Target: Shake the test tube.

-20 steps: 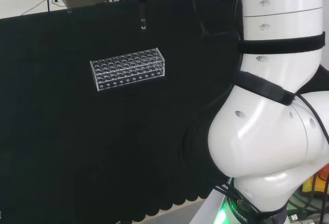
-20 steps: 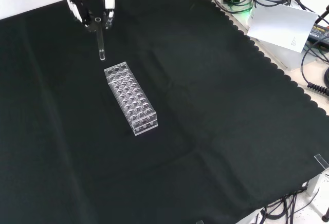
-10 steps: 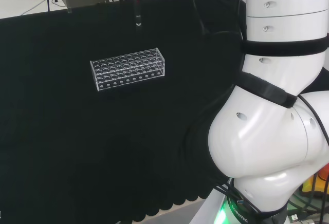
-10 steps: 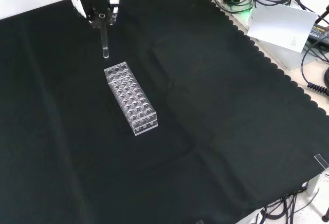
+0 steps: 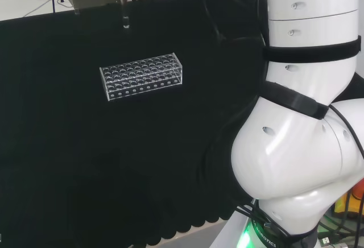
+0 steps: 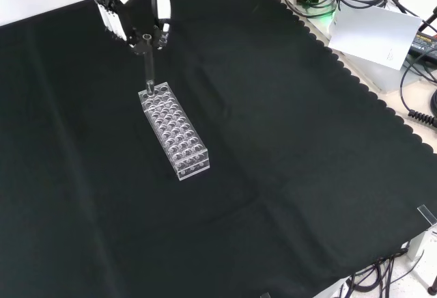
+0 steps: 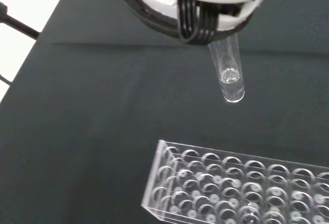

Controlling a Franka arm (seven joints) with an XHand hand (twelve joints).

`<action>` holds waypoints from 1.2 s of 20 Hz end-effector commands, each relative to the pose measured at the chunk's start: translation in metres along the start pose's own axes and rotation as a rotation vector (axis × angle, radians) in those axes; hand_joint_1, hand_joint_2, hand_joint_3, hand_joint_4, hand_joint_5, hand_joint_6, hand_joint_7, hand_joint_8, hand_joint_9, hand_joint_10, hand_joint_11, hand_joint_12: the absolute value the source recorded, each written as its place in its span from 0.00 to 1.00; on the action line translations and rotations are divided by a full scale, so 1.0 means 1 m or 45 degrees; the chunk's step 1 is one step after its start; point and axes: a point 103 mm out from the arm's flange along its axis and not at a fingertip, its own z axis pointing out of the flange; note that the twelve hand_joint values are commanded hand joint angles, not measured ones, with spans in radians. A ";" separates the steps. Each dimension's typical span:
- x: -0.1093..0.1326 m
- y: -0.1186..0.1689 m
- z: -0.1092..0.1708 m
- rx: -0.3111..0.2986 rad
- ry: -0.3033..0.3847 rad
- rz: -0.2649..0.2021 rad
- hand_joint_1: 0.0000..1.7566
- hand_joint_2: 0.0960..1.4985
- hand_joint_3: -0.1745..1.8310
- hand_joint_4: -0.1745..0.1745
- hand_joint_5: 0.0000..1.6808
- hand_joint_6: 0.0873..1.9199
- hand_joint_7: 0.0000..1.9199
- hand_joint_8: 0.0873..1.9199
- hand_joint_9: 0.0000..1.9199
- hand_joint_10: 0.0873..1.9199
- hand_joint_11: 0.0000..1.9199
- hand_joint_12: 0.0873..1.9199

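Front view: hand (image 6: 130, 7) pinches clear test tube (image 6: 148, 72) above unlabelled rack (image 6: 174, 131).

My hand (image 6: 133, 7) is cut by the front view's top edge; in the wrist view it is a blurred white mass that covers the top of the test tube (image 7: 229, 70). In the head view the tube (image 5: 125, 19) is too small to tell its contents. The rack (image 7: 241, 188) runs off the wrist view's edge. Its holes are all empty.
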 end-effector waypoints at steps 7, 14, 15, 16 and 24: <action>-0.049 -0.020 -0.004 0.009 -0.052 0.180 0.81 0.45 0.32 0.00 0.76 0.15 0.71 0.37 0.78 0.00 0.60 0.49; -0.126 -0.058 -0.012 0.004 -0.091 0.409 0.81 0.44 0.32 0.00 0.76 0.15 0.71 0.37 0.78 0.00 0.60 0.49; -0.134 -0.062 -0.014 0.002 -0.097 0.435 0.81 0.44 0.32 0.00 0.76 0.15 0.71 0.37 0.78 0.00 0.60 0.49; -0.141 -0.066 -0.016 -0.001 -0.102 0.458 0.81 0.44 0.32 0.00 0.76 0.15 0.71 0.37 0.78 0.00 0.60 0.49; -0.156 -0.075 -0.021 -0.020 -0.100 0.511 0.81 0.44 0.32 0.00 0.76 0.15 0.72 0.37 0.78 0.00 0.60 0.49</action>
